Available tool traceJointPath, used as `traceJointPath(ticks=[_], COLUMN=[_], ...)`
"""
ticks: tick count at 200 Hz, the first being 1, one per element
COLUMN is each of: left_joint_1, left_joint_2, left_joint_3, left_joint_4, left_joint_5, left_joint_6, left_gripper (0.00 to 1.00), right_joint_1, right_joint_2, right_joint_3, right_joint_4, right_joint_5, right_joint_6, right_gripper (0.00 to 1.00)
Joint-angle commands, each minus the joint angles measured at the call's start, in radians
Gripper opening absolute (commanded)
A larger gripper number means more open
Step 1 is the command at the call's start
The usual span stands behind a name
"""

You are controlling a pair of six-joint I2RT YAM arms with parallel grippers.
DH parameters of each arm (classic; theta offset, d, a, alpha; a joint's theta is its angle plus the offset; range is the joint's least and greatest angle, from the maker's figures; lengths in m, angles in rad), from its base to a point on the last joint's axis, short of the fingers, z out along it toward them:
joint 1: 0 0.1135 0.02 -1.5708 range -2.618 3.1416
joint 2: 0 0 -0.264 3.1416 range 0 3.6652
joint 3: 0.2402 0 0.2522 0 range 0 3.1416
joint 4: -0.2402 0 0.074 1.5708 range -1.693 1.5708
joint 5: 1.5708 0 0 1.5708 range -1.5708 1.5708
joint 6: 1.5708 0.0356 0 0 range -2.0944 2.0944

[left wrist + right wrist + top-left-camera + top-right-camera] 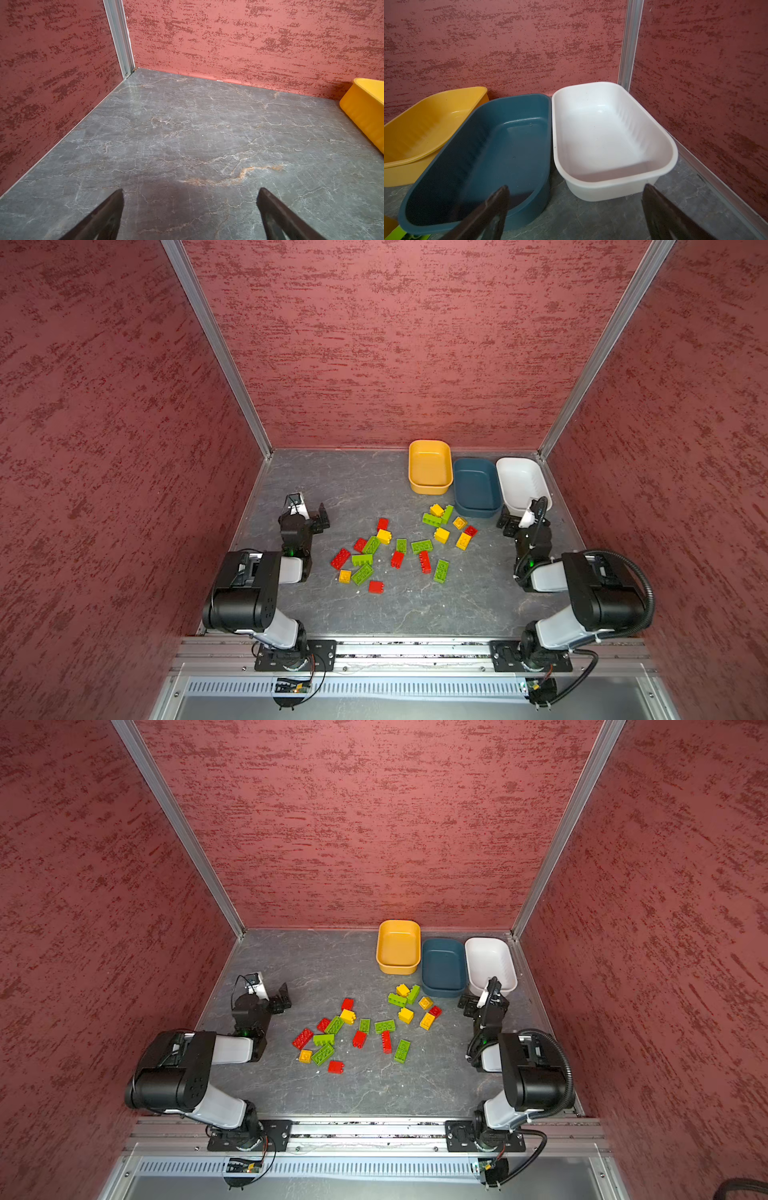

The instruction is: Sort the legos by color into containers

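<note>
Edges: red walls (395,344) close three sides of the table (374,614); open floor at far left and front.
Bricks (399,551): scattered mid-table between the arms, none in a tub.
Tubs: yellow tub (430,466), blue tub (476,487), white tub (519,481), side by side, far right.
Left gripper (191,189): jaws wide, holding nothing, over bare table, well apart from bricks.
Right gripper (576,186): jaws wide, holding nothing, at the blue and white tubs' near ends.

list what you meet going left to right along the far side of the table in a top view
yellow-orange tub → dark teal tub → white tub
</note>
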Motion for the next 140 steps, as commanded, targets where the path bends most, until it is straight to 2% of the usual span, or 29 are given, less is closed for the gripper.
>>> traceJointPath(ticks=[1,140], left_joint_1=[0.004,0.002], left_joint_2=[-0.002,-0.002], left_joint_3=[-0.004,-0.004], left_joint_4=[0.032,0.031], left_joint_5=[0.009,0.006], left_joint_6=[0.000,-0.001], left_gripper=[1.00,0.99], right_joint_1=[0.000,0.001], right_joint_2=[-0.007,-0.004], right_joint_3=[0.003,0.004], right_joint_4=[0.024,0.023], right_joint_5=[-0.018,-0.019], right_joint_6=[-0.016,-0.016], right_gripper=[0.99,0.99])
